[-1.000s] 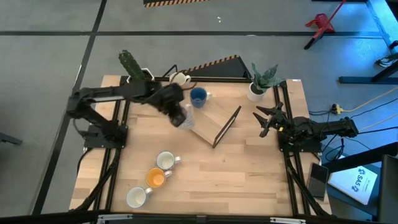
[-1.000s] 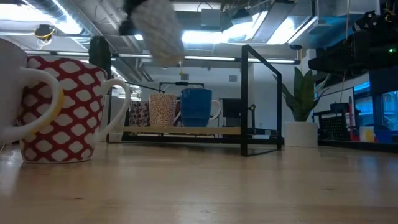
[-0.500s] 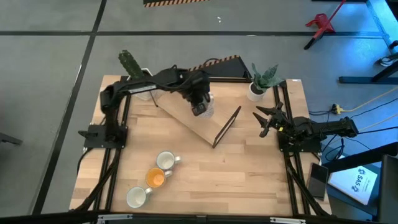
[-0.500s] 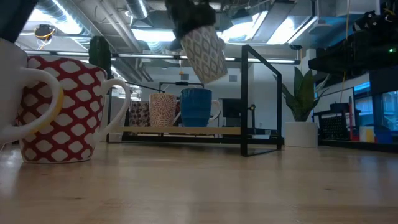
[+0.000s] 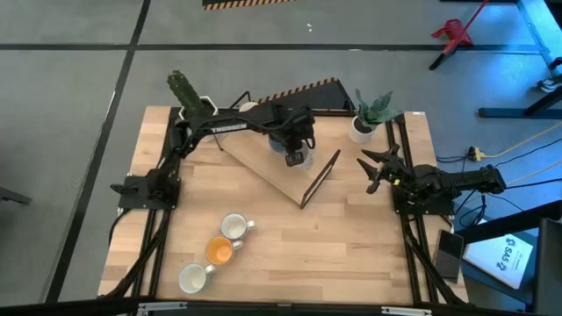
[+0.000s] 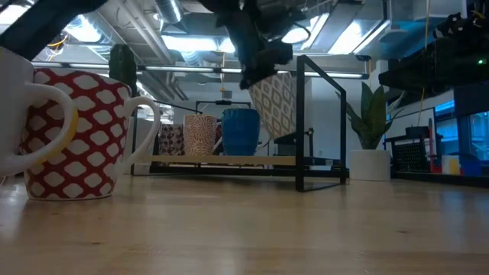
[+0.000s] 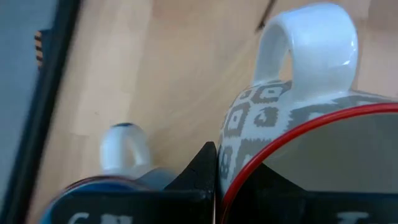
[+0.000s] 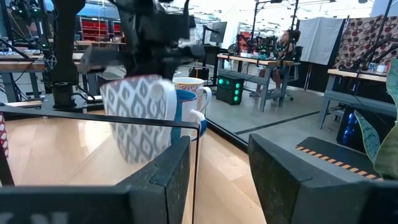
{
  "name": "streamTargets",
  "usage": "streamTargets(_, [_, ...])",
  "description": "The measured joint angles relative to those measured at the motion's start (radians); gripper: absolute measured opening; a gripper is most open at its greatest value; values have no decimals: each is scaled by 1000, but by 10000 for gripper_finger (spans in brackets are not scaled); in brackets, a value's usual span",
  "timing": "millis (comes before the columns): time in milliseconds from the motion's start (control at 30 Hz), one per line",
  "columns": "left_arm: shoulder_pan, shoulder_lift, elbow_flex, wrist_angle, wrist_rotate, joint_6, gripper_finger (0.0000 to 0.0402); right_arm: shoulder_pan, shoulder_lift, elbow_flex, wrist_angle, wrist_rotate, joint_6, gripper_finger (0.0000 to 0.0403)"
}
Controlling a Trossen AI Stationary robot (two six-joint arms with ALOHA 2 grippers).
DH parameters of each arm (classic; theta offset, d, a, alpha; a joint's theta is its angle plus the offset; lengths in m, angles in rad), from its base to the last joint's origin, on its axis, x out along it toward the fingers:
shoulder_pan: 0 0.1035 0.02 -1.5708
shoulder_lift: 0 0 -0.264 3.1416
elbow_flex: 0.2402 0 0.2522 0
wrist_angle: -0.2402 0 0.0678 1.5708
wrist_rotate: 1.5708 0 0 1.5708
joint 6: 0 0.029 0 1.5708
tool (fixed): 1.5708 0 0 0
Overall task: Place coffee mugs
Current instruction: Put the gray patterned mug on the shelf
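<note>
My left gripper (image 5: 295, 149) is shut on a grey-and-white patterned mug with a red rim (image 6: 275, 105), holding it over the wooden tray (image 5: 272, 171) right beside the dark blue mug (image 6: 241, 131). One more patterned mug stands on the tray's far part. On the table's near left, a white mug (image 5: 234, 226), a mug that is orange inside (image 5: 219, 251) and another white mug (image 5: 193, 278) rest on their bases. My right gripper (image 5: 376, 168) waits open at the table's right edge. My left gripper comes at the patterned mug from above, at its red rim (image 7: 244, 180) to the side of the white handle (image 7: 314, 46). One finger (image 7: 204, 171) lies on the outer wall; the other is hidden and seems to be inside. The mug hangs clear above the tray, slightly tilted.
A black wire frame (image 5: 320, 175) stands upright on the tray, close to the held mug. A cactus pot (image 5: 186, 90) and a leafy plant in a white pot (image 5: 363, 125) stand at the far corners. Bare wood lies between the tray and the near mugs.
My left gripper has carried the patterned mug toward the table's right and far side, across the tray, and lowered it from high up to just above the tray beside the blue mug. The mug has swung from strongly tilted to nearly upright.
</note>
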Motion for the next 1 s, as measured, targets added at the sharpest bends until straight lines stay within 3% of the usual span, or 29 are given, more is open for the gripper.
streamTargets(1000, [-15, 72, 15, 56, -14, 49, 15, 0, 0, 0, 2, -1, 1, 150])
